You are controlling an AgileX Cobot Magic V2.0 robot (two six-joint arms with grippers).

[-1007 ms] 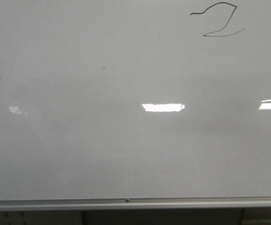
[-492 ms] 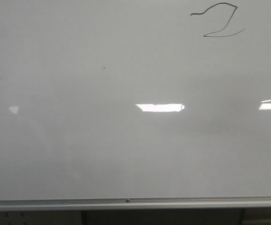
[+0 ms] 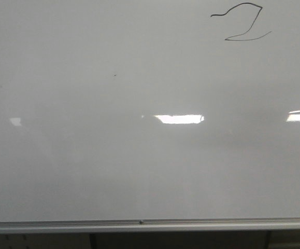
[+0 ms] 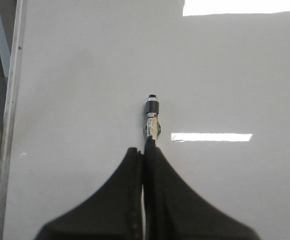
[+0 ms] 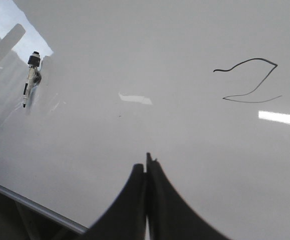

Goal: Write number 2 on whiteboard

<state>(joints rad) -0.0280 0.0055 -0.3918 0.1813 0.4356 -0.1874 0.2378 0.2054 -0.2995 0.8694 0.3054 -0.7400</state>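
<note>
We see a glossy, smooth whiteboard edged by a brushed silver metal rail; both grippers' fingers appear matt black.

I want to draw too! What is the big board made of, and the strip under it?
The whiteboard looks like glossy coated board, maybe plastic or enamel: lamps mirror in it as bright patches. The rail looks like brushed silver metal, probably aluminium. The number 2 is thin black marker ink.

On the whiteboard, the central bright glare patch has changed shape: its left end drew back toward the number 2 side, after stretching wider. The faint glare far left has dimmed
</note>
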